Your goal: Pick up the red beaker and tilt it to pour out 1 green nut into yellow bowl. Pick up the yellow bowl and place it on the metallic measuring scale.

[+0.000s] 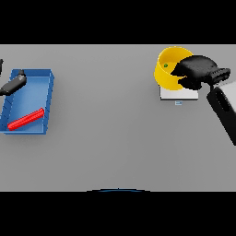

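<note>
Right hand (196, 71) curled round yellow bowl (167, 69) rim, over scale (179, 94).

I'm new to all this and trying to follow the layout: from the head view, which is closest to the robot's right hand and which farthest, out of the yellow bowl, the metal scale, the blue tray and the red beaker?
From the right hand:
1. Yellow bowl, gripped at its rim.
2. Metallic scale, just under the bowl.
3. Red beaker, lying inside the tray at far left.
4. Blue tray: it holds the beaker, so too close to call.
</note>
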Robot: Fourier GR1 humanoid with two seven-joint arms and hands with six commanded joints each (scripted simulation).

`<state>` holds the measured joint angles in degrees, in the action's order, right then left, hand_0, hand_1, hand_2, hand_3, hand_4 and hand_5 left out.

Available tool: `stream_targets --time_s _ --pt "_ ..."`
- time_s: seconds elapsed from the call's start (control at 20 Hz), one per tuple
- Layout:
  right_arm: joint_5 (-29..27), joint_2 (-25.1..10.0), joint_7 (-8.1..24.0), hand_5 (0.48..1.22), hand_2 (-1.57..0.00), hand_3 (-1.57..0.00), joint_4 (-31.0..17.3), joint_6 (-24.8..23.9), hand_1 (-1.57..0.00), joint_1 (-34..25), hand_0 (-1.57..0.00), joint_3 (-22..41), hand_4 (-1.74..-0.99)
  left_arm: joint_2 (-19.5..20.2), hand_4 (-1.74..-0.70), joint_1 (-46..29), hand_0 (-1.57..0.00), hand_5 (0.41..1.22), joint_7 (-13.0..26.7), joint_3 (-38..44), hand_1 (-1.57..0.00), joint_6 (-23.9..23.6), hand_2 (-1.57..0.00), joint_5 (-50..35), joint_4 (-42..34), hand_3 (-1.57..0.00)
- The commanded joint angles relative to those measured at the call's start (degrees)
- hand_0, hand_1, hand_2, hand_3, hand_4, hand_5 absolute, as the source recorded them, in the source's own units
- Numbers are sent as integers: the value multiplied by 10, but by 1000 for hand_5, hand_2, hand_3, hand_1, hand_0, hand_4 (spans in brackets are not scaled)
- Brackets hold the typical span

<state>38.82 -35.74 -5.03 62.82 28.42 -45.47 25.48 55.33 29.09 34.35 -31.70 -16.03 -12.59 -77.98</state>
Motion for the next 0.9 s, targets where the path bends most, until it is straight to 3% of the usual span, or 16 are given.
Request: stream_targets --time_s 0.0,0.3,0.6,0.8,0.85 --pt "5 4 -4 1221 -1571 -1168 -23 -11 -1571 -3 -1571 2 -1720 2 -829 -1 1 774 -7 1 1 2 1 1 7 1" --pt "19 24 -27 1221 -1571 -1360 -142 -68 -1566 -18 -1571 7 -1724 1 -814 2 1 757 0 1 1 5 1 1 8 1" --pt "20 45 -36 1221 -1565 -1500 -219 -108 -1499 -35 -1571 13 -1727 -3 -796 8 1 729 -4 -2 1 7 1 5 9 1" --pt "17 52 -56 1221 -1568 -1481 -255 -117 -1420 -46 -1548 17 -1721 -8 -806 12 1 734 -4 0 1 8 1 4 24 1" --pt "14 52 -53 1221 -1569 -1320 -258 -107 -1401 -53 -1527 17 -1725 -11 -809 15 1 734 -4 -2 1 8 1 6 23 1"
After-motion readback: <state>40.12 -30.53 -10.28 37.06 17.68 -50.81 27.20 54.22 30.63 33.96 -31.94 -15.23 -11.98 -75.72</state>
